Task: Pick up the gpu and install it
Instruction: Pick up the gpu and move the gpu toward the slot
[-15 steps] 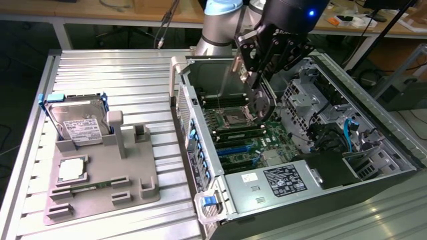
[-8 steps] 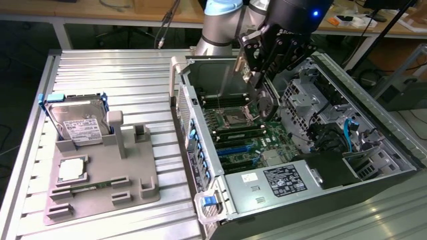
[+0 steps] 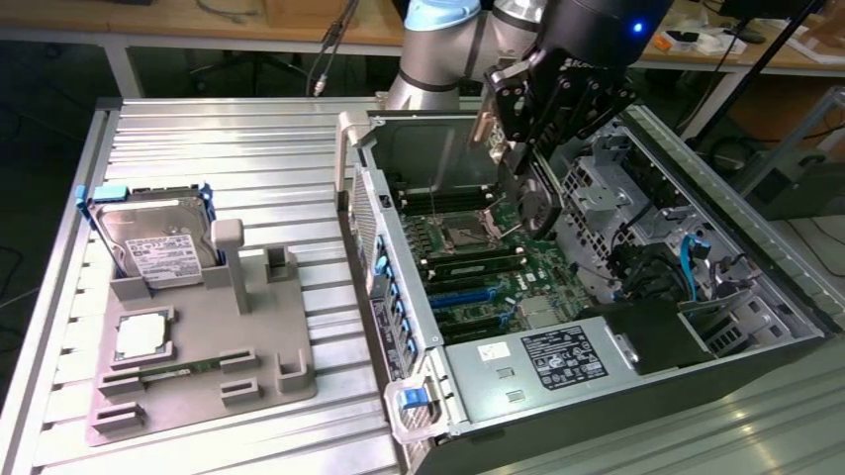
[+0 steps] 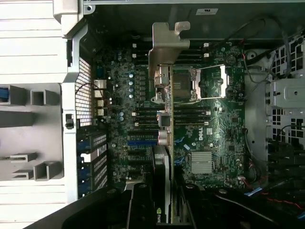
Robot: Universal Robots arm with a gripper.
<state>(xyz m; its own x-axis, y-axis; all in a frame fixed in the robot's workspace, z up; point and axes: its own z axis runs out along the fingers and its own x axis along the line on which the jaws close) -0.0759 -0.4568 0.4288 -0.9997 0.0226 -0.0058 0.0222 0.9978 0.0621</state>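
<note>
mid-install, my fingers (image 4: 139, 206) are clenched on the gpu (image 4: 163, 90), holding it edge-down above the motherboard (image 4: 214, 129) near its cpu socket (image 4: 183, 86), and i judge seating calls for aligning it with the motherboard's blue slot (image 4: 143, 142).

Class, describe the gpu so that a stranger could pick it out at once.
Find the open computer case on the exterior view's right. Above its motherboard, the gripper holds the gpu edge-on: the one card with a tall silver end bracket.
</note>
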